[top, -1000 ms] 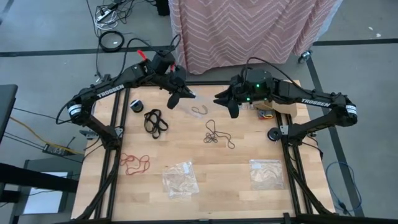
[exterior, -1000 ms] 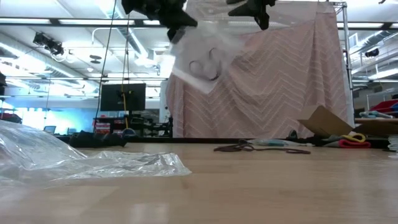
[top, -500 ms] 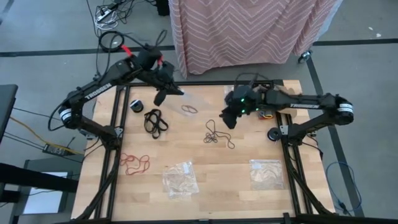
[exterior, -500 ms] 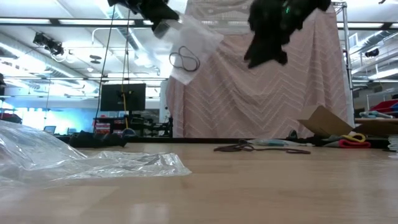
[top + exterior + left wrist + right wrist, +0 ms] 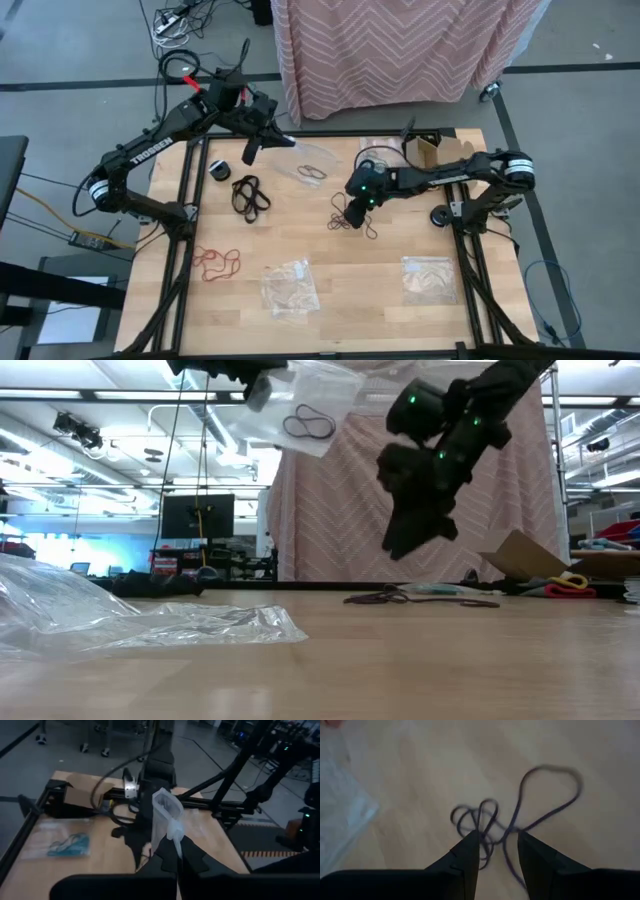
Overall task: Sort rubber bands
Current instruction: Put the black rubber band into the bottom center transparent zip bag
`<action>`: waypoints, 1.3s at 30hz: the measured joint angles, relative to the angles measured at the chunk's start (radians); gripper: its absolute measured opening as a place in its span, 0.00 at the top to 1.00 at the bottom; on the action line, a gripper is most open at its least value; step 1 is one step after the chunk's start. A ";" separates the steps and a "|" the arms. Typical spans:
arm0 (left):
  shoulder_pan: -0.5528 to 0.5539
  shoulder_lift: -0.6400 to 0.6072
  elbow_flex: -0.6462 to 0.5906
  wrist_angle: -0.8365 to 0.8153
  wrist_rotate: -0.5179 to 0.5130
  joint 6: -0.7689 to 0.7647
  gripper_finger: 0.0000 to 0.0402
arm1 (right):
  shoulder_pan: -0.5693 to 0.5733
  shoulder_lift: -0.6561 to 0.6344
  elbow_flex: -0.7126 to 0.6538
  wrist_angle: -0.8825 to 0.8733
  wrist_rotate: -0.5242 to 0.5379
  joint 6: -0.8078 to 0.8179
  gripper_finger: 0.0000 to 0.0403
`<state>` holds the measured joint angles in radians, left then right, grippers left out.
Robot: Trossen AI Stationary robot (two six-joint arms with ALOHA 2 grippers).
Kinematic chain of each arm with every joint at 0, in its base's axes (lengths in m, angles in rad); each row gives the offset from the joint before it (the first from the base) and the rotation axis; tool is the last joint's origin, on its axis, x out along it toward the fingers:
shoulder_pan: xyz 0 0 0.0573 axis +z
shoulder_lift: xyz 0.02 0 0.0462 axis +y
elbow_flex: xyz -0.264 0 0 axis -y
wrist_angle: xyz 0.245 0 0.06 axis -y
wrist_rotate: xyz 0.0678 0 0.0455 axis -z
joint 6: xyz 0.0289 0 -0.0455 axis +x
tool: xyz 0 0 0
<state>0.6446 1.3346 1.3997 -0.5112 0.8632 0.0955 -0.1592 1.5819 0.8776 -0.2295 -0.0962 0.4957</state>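
**Bag held aloft, dark bands reached for**

Overhead, a clear plastic bag [image 5: 310,163] is held above the table's far edge by the left gripper [image 5: 262,143], whose fingers are pinched fully together on the bag's edge. A few dark rubber bands [image 5: 308,425] are seen inside the hanging bag in the low view. The right gripper [image 5: 352,203] is lowered over the dark brown rubber bands [image 5: 350,217] near the middle of the table; its fingers [image 5: 468,854] are parted to a middling gap, with the tangled loops lying between and just ahead of the tips. Nothing appears to be gripped, though contact with the loops cannot be judged from the blurred wrist view.

The black rubber bands [image 5: 250,194] are laid toward the table's left edge, just beside a small black round object [image 5: 220,170]. The red rubber bands [image 5: 216,262] are found near the near-left corner. Teal-blue rubber bands [image 5: 67,845] are seen inside a flat bag in the left wrist view. Two more clear bags are laid along the near edge, one at the middle [image 5: 288,287] and one toward the right [image 5: 428,277]. A cardboard box [image 5: 432,150] is placed at the far-right corner.
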 joint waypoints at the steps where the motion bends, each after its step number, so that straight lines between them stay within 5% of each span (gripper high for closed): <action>1: 0.003 0.000 -0.003 -0.005 -0.007 -0.002 1.00 | 0.003 0.016 0.000 0.001 -0.005 0.000 0.69; 11: 0.002 -0.001 -0.003 -0.012 -0.021 -0.003 1.00 | 0.021 0.129 0.001 0.013 0.046 0.030 0.71; 17: 0.004 -0.001 -0.003 -0.037 -0.029 0.003 1.00 | 0.006 0.150 0.003 -0.001 0.070 0.094 0.95; 20: 0.004 -0.001 -0.003 -0.058 -0.036 0.006 1.00 | 0.002 0.122 0.001 -0.011 0.067 0.130 0.98; 26: 0.004 -0.001 -0.003 -0.075 -0.044 0.030 1.00 | 0.001 -0.083 0.001 -0.022 0.062 0.135 1.00; 39: 0.004 -0.001 -0.107 -0.050 -0.080 0.065 1.00 | -0.036 -0.589 0.078 -0.051 0.282 0.090 1.00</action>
<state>0.6483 1.3338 1.2929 -0.5615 0.7834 0.1601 -0.1950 0.9932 0.9555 -0.2801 0.1860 0.5854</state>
